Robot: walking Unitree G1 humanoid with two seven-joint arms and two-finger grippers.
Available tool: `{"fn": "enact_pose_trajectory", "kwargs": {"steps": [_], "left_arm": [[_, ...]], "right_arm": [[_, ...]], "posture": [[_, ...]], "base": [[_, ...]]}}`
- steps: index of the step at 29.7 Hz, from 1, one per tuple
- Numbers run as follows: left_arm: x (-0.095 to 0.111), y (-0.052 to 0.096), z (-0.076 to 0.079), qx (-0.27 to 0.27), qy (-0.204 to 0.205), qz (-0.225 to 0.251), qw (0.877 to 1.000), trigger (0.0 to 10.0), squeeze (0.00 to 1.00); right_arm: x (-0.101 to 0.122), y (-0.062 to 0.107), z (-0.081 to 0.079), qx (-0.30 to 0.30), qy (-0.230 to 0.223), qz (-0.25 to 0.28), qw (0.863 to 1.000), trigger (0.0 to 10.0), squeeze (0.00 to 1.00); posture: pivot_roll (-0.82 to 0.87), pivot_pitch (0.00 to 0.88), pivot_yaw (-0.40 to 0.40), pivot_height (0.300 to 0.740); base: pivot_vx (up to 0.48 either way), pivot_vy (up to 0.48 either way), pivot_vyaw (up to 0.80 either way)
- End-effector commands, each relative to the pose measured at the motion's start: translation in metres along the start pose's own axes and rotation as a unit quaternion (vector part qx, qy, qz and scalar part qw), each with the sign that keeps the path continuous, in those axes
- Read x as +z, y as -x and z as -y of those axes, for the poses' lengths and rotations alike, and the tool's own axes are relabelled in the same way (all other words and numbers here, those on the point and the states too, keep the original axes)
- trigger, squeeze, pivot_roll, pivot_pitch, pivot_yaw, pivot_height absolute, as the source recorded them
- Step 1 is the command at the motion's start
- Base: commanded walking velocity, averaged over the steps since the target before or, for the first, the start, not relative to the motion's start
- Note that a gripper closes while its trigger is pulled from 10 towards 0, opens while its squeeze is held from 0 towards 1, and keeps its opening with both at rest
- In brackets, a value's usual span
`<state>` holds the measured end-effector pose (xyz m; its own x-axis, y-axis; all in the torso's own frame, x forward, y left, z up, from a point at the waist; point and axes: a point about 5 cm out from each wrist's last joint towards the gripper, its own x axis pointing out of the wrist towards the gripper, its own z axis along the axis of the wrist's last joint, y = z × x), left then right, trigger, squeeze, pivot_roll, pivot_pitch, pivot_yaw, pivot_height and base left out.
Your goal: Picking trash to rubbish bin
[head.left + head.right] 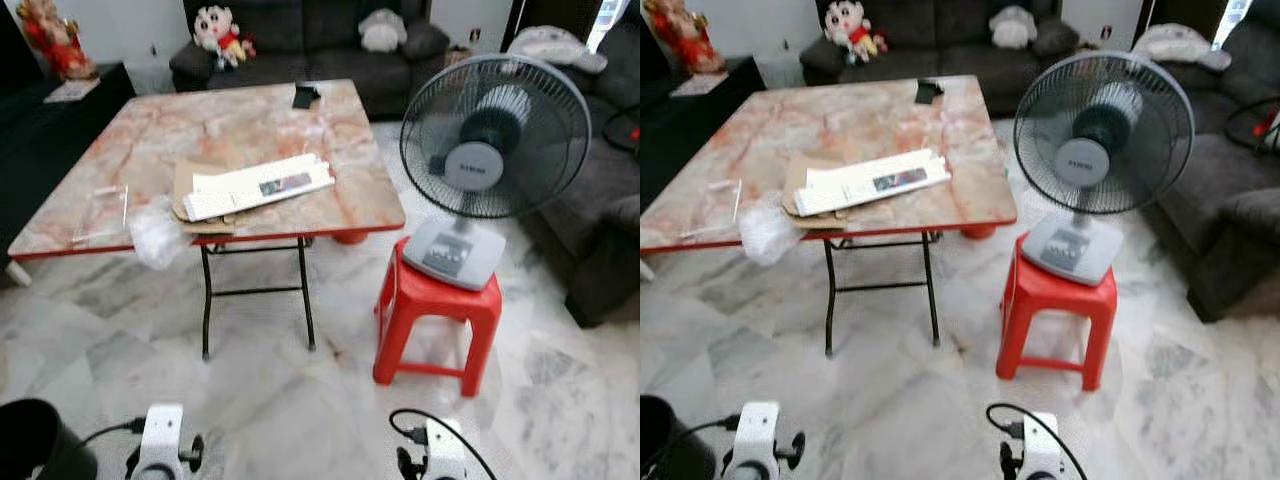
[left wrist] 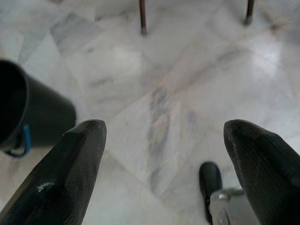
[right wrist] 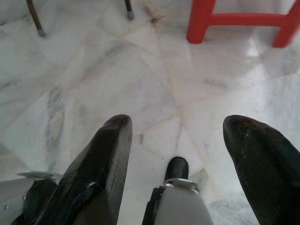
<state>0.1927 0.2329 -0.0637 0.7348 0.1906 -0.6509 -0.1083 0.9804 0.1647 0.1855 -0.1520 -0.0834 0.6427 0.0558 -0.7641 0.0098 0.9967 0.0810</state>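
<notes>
Table (image 1: 250, 125), marble-patterned with a red edge: carries flat cardboard (image 1: 190, 180) beneath a white paper sheet (image 1: 258, 186) near its front edge; crumpled clear plastic (image 1: 155, 235) hangs at the front left edge. Black rubbish bin (image 1: 35, 440): on the floor (image 1: 280, 400), beside the left gripper (image 2: 164, 140). Left gripper: low over the floor, fingers spread, empty. Right gripper (image 3: 176, 140): likewise, fingers spread, empty. Fan (image 1: 490, 140): atop a red stool (image 1: 438, 320), right of the table.
</notes>
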Motion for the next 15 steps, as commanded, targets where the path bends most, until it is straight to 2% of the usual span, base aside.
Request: {"fn": "enact_pose_trajectory", "kwargs": {"steps": [1,5,10,15], "left_arm": [[-0.011,0.004,-0.01,0.015,-0.004,-0.02,1.0,10.0,0.0],[-0.018,0.006,-0.011,0.02,-0.003,-0.036,0.999,10.0,0.0],[-0.014,0.004,-0.012,0.027,0.01,-0.037,0.999,10.0,0.0],[-0.007,0.001,-0.012,0.031,0.017,-0.031,0.999,10.0,0.0]], "right_arm": [[0.007,-0.003,-0.005,0.01,0.009,0.003,1.0,10.0,0.0],[0.01,-0.004,-0.006,0.007,0.007,0.003,1.0,10.0,0.0],[0.01,-0.003,-0.004,0.003,0.003,0.001,1.0,10.0,0.0],[0.006,-0.002,0.0,-0.006,-0.001,-0.004,1.0,10.0,0.0]], "posture": [[-0.01,0.014,0.033,0.74],[0.0,0.0,0.03,0.74],[0.0,0.0,0.017,0.74],[0.0,0.0,0.016,0.74]], "base": [[0.0,0.0,0.0],[0.0,0.0,0.0],[0.0,0.0,0.0],[0.0,0.349,0.0]]}}
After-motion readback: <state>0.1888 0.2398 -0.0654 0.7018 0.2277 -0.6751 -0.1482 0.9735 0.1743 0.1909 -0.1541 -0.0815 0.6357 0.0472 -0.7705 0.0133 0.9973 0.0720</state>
